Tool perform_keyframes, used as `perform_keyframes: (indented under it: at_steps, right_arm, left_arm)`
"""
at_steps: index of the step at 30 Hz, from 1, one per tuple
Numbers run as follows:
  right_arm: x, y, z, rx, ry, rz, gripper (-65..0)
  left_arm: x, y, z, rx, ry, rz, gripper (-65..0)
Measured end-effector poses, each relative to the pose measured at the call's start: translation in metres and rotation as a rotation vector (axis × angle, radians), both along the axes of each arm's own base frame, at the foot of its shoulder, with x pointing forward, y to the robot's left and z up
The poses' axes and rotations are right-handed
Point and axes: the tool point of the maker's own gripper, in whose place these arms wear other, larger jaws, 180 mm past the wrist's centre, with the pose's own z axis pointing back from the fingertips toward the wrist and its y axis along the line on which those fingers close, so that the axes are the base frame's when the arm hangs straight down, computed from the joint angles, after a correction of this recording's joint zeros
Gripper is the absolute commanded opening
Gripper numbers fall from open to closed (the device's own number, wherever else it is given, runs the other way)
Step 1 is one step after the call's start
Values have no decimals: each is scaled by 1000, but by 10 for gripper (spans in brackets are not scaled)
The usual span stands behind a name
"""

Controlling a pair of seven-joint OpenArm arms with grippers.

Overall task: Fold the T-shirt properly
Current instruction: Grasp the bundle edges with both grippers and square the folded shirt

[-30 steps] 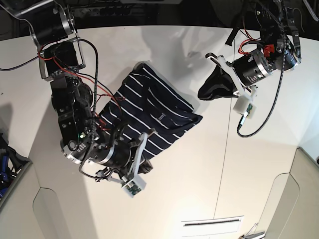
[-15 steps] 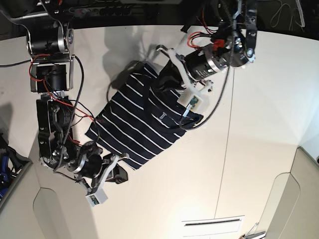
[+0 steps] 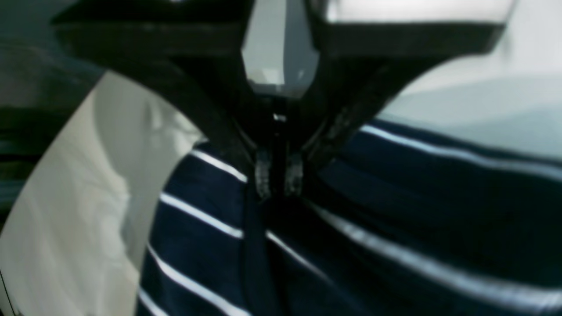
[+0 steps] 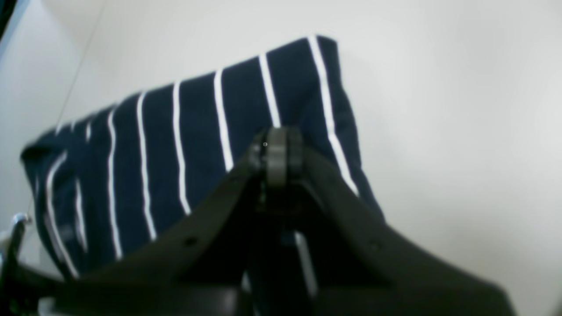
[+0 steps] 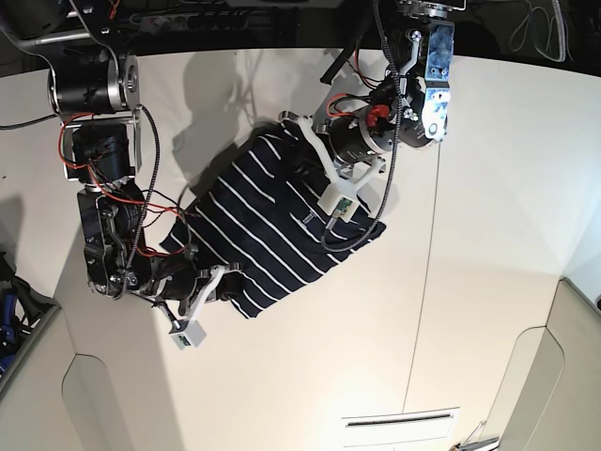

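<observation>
Right, your T-shirt [image 5: 272,221] lies as a rough slanted oblong on the smooth white table [image 5: 488,216], soft navy knit crossed by thin, evenly spaced white stripes, with a small pale label [image 5: 306,219] showing near its upper right part. Your left gripper [image 5: 302,143], the one on the right side of the base view, sits low at the shirt's top edge; in its wrist view [image 3: 279,177] the two ribbed, translucent fingertips are drawn nearly together with a dark ridge of cloth running between them, so it looks pinched on the fabric. Around it you see the cloth bunch into soft folds, the stripes bending over them. Your right gripper [image 5: 225,287] is down at the lower left edge of the shirt; its wrist view [image 4: 274,149] shows the matte black jaws fully closed, their rounded tips meeting in front of the striped panel, though whether any cloth is caught between them you cannot tell from here.
</observation>
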Motion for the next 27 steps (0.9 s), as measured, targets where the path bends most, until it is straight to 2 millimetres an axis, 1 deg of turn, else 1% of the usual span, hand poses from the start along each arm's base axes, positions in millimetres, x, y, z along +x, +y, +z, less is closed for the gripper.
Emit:
perform_keyframes:
  at_steps: [3,5,7,9,11,13,16,19,21,24,27]
  right_arm:
    - [-8,-10,-4,40,32,-18,-650]
    - [-18,-15,-6,57,67,-12,-650]
    - [-29,-15,-7,90,90,-4,-650]
    - [-43,-9,-7,119,110,17,-650]
    - [-58,-2,-8,150,125,35,-650]
    - [-72,4,-9,183,129,43,-650]
    - [-87,9,-11,198,132,54,-650]
    - [-95,10,-10,195,123,63,-650]
    - [-98,11,-7,194,112,68,-650]
    - [-100,9,-6,196,106,59,-650]
    - [-93,0,-4,187,89,31,-650]
  left_arm:
    - [7,16,0,17,-3,41,-609]
    - [15,34,-2,57,-11,78,-609]
    - [24,57,-2,100,-23,136,-609]
    - [31,78,-1,130,-42,180,-609]
    - [35,93,0,158,-53,201,-609]
    - [42,102,2,198,-68,201,-609]
    - [58,108,12,216,-93,225,-609]
    - [70,109,23,214,-126,234,-609]
    - [73,108,32,210,-153,237,-609]
    - [71,110,42,215,-175,241,-609]
    - [69,114,56,206,-209,254,-609]
